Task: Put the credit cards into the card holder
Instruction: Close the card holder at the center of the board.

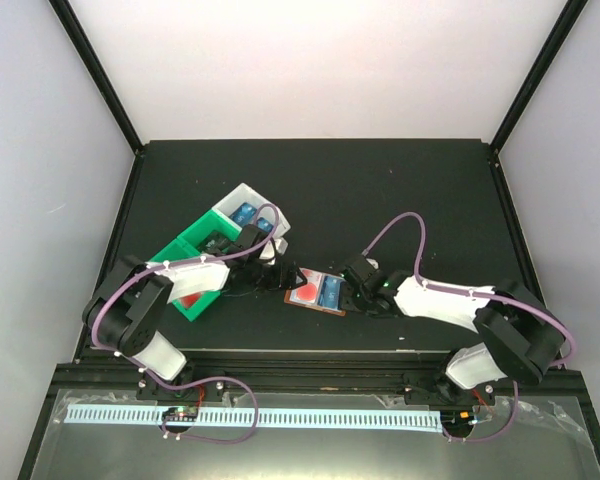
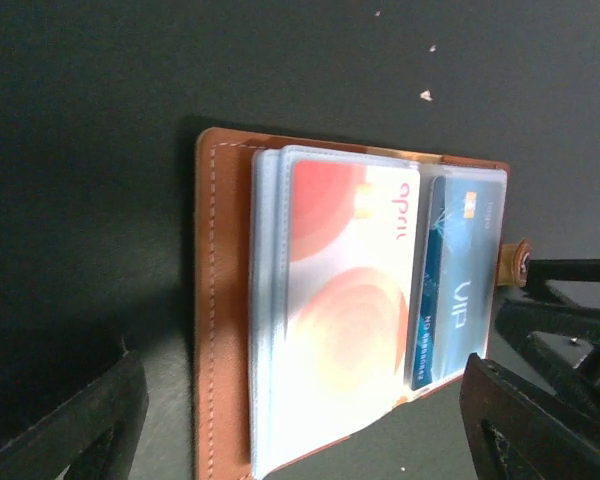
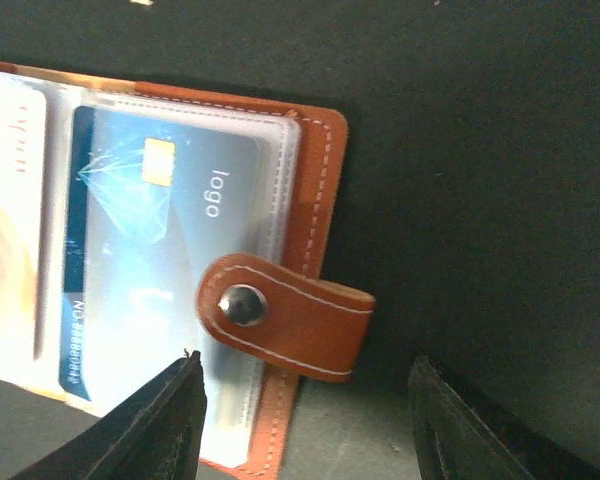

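Note:
The brown card holder [image 1: 316, 292] lies open on the black table between my two grippers. In the left wrist view its leather edge [image 2: 220, 300] frames clear pockets holding a red-and-white credit card [image 2: 350, 300] and a blue credit card [image 2: 460, 280]. My left gripper [image 2: 305, 440] is open, its fingers straddling the holder's near end without touching it. In the right wrist view the snap tab [image 3: 285, 315] folds over the blue card [image 3: 170, 250]. My right gripper [image 3: 305, 430] stands open just in front of the tab, holding nothing.
A green-and-white tray [image 1: 202, 262] sits left of the holder under the left arm, with blue cards [image 1: 245, 213] in its white end and a red one [image 1: 188, 298] in a green compartment. Black frame rails edge the table.

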### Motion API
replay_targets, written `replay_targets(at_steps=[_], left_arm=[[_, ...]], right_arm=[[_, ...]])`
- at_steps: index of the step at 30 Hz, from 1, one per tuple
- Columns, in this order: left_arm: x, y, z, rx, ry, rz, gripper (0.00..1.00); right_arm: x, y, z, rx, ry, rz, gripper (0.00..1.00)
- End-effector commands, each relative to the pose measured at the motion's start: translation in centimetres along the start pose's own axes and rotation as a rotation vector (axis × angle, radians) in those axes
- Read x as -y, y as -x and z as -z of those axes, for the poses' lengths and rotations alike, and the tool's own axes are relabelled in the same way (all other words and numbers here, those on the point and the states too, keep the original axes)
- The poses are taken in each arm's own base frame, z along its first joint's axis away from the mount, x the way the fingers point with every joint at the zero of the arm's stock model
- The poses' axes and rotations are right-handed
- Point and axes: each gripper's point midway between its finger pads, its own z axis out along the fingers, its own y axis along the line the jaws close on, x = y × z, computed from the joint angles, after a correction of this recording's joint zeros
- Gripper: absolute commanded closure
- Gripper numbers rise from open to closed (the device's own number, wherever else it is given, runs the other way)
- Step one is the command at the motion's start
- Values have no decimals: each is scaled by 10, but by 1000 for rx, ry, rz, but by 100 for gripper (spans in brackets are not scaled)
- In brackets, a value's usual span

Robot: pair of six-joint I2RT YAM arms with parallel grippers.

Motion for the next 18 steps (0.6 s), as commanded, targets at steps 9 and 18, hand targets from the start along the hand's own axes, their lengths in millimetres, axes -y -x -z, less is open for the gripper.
replay_targets(at_steps=[9,18], left_arm=[[11,-26,-14,-130,-102,141,19],[50,-9,-2,-91,-290,110,22]], right_arm=[[-20,-8,-15,-58,103,-58,48],[-24,-9,-23,-80,147,-65,50]])
